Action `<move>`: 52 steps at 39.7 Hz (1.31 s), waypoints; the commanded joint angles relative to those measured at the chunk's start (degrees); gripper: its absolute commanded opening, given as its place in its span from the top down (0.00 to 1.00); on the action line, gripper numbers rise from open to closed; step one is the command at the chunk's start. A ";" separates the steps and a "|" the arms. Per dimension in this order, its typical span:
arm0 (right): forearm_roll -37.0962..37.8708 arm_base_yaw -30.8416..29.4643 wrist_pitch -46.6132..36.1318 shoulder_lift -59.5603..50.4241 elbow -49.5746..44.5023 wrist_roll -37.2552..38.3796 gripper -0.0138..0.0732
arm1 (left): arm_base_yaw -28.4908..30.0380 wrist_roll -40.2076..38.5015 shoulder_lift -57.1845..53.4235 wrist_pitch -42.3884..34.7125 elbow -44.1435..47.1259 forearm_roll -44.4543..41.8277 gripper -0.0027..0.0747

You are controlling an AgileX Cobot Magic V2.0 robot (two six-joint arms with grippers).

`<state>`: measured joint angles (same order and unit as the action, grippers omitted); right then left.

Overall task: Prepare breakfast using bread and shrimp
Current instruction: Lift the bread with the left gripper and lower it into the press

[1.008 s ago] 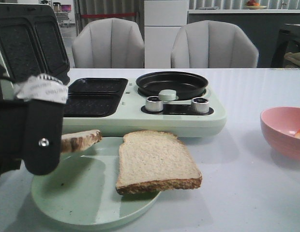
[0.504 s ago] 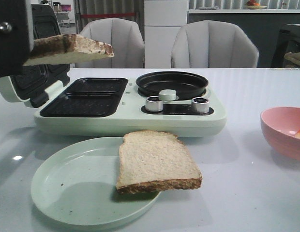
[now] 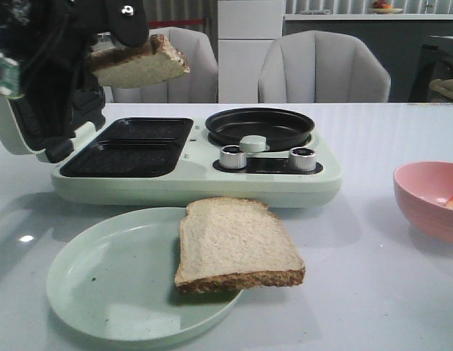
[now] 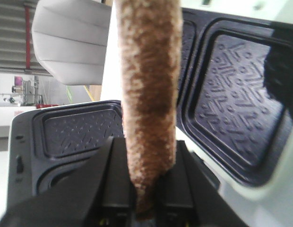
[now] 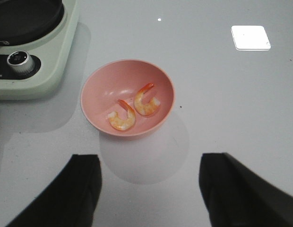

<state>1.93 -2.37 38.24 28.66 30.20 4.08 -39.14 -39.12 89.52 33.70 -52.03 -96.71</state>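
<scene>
Two slices of bread are in play. One slice [image 3: 142, 66] is gripped by its edge in the left end effector [image 4: 149, 203], whose fingers are clamped on the crust, and it hangs in the air at the far left, above the sandwich plates [image 3: 131, 146] of the breakfast maker [image 3: 204, 183]. From the left wrist, the slice shows edge-on, with the ribbed plates of the base and the open lid [image 4: 236, 94] behind it. The other slice [image 3: 237, 245] lies flat on the pale green plate [image 3: 102, 285] at the near side of the table [image 3: 372, 292], its right edge overhanging the plate's rim.

Two shrimp [image 5: 134, 109] sit side by side in the pink bowl [image 5: 97, 87] at the right of the table, untouched. The right end effector [image 5: 149, 189] hovers above and just short of the bowl, its fingers spread wide and holding nothing.

Beyond the sandwich plates, the round black pan [image 3: 259, 126] on the right half of the maker holds nothing, with two knobs [image 3: 232, 156] in front of it.

By my reading the task is in its early part: the first slice is lifted but not yet laid on a sandwich plate, the second slice waits on the green plate, and the shrimp have yet to leave the bowl.
</scene>
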 commanded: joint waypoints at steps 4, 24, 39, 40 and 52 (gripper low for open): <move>0.13 -0.33 -4.41 0.64 1.52 -0.18 0.21 | 4.23 -0.35 6.82 1.68 -11.16 -2.35 0.84; 0.13 -0.33 -4.41 0.64 1.52 -0.18 0.21 | 8.70 -0.35 24.71 1.38 -28.49 -2.35 0.83; 0.13 -0.33 -4.41 0.64 1.52 -0.18 0.21 | 10.55 -0.35 26.61 0.23 -28.89 -2.35 0.42; 0.13 -0.33 -4.41 0.64 1.52 -0.18 0.21 | 10.55 -0.35 26.61 0.23 -28.89 -2.35 0.39; 0.13 -0.33 -4.41 0.64 1.52 -0.18 0.21 | 10.55 -0.35 25.89 1.17 -28.89 -2.35 0.35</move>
<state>1.89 -2.37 38.24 28.66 30.20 4.08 -28.70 -39.02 119.55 31.96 -79.17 -97.33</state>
